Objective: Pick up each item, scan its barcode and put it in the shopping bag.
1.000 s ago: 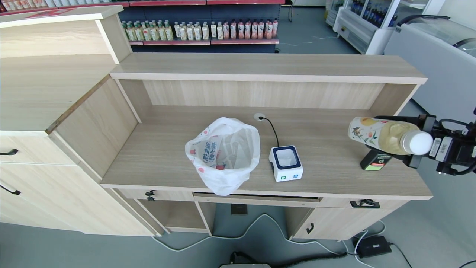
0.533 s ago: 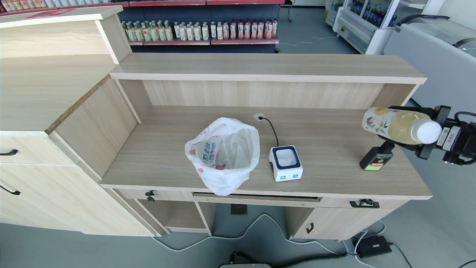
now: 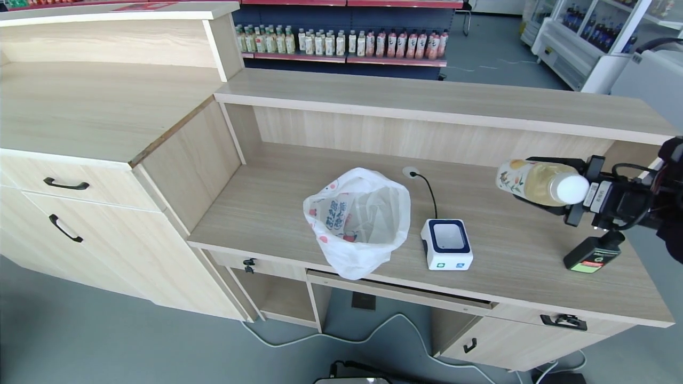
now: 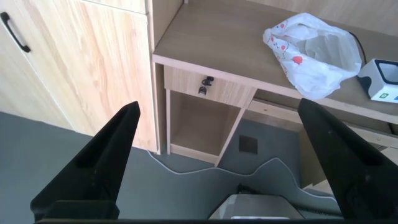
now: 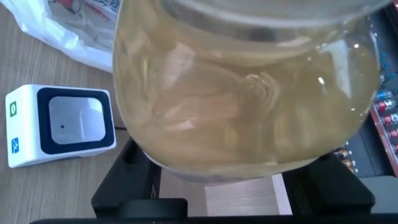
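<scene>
Over counter (image 3: 507,250) R end, bottle (image 3: 525,181) sideways in R gripper (image 3: 540,184)

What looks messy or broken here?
Nothing is spilled or broken. The only odd sight is the drink bottle, held sideways in the right hand above the counter, with its white cap on. The shopping bag slumps open beside the barcode scanner, and both sit on the counter.
</scene>
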### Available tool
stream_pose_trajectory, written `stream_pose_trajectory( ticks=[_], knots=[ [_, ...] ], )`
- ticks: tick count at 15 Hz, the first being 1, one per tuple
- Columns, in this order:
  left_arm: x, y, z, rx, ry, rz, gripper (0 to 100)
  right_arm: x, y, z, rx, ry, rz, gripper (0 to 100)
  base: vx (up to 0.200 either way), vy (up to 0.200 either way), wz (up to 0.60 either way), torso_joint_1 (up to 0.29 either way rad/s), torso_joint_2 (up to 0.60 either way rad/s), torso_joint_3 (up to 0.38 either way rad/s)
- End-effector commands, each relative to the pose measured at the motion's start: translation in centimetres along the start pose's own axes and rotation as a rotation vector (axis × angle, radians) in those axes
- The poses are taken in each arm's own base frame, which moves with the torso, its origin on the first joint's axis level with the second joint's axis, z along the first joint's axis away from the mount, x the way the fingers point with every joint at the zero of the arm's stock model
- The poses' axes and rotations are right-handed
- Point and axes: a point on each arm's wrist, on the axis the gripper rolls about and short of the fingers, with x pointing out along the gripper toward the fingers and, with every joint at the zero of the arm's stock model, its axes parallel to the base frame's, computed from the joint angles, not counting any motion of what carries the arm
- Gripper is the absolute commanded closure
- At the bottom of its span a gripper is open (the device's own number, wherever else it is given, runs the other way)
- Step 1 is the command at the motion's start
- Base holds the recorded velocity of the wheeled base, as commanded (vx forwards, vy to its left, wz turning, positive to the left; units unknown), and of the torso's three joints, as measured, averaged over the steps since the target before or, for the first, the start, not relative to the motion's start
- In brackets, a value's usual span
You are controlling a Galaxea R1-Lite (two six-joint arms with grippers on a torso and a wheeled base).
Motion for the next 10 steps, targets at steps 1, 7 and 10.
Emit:
stream_pose_trajectory(
  ticks=[1, 7, 10],
  knots=[
    [0.0, 0.0, 0.0, 0.0, -0.002, 0.001, 0, 2.2, 2.5, -1.9, 0.069, -0.027, 0.047, 100, 0.0, 0.0, 0.0, 0.0, 0.0, 0.0],
    [0.0, 0.0, 0.0, 0.0, -0.002, 0.001, 0, 4.7, 6.1, -2.8, 0.109, -0.067, 0.103, 100, 0.0, 0.0, 0.0, 0.0, 0.0, 0.0],
    [0.0, 0.0, 0.0, 0.0, -0.002, 0.001, 0, 5.9, 6.8, -2.8, 0.028, -0.106, 0.078, 100, 0.0, 0.0, 0.0, 0.0, 0.0, 0.0]
  ],
)
